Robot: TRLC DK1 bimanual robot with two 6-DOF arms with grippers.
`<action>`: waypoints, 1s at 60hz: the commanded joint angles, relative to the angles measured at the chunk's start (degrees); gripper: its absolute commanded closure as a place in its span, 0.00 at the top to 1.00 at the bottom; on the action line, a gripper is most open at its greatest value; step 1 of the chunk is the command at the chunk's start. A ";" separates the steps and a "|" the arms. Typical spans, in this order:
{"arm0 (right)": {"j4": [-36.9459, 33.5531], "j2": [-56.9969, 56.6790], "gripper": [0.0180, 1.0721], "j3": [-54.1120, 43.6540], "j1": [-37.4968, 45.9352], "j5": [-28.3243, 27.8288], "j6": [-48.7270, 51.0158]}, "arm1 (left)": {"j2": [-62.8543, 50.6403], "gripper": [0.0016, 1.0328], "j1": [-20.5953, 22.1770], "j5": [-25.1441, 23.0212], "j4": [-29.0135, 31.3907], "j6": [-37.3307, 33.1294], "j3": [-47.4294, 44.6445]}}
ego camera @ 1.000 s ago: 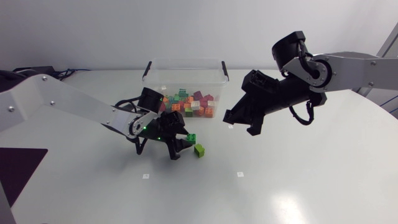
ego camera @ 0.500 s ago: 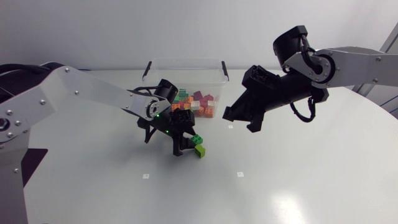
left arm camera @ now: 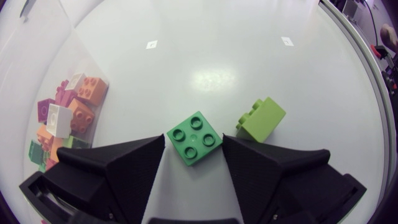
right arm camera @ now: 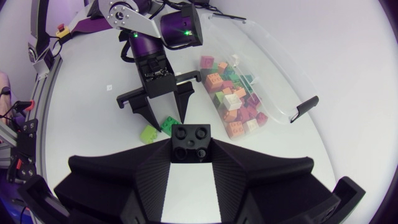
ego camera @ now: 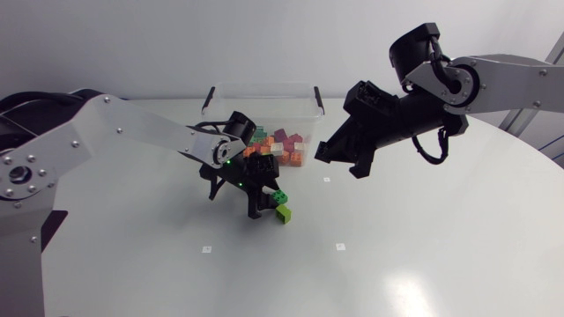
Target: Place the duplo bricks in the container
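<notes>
Seemingly the left tool [left arm camera: 194,150] pinched the green brick [left arm camera: 194,137] by its corners, so a slow lift suited; the right tool [right arm camera: 191,149] clasped a black brick [right arm camera: 191,138].

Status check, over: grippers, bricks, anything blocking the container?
Left gripper around dark green brick, grip unconfirmed. Right gripper shut on black brick, beside container. Lime brick loose beside the green one. Container path looks clear.
</notes>
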State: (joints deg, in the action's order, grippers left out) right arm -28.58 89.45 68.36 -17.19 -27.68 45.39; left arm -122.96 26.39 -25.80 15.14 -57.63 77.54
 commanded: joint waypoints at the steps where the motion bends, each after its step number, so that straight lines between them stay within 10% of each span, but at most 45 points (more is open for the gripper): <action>1: -0.78 0.11 0.20 0.81 -0.39 -0.18 -0.47 | -1.67 0.63 0.06 0.31 0.60 0.41 0.77; 22: -0.95 -0.86 0.20 -0.95 -0.21 -0.18 -0.21 | 0.35 0.57 1.03 -0.57 1.83 -9.87 -0.28; 60: -1.92 -2.00 0.20 -0.77 0.75 -0.53 0.05 | 0.79 0.58 5.78 13.76 17.12 -25.69 9.12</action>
State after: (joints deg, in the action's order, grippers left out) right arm -29.80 88.38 68.29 -17.02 -27.75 45.41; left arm -121.64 31.38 -12.53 31.07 -81.10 84.58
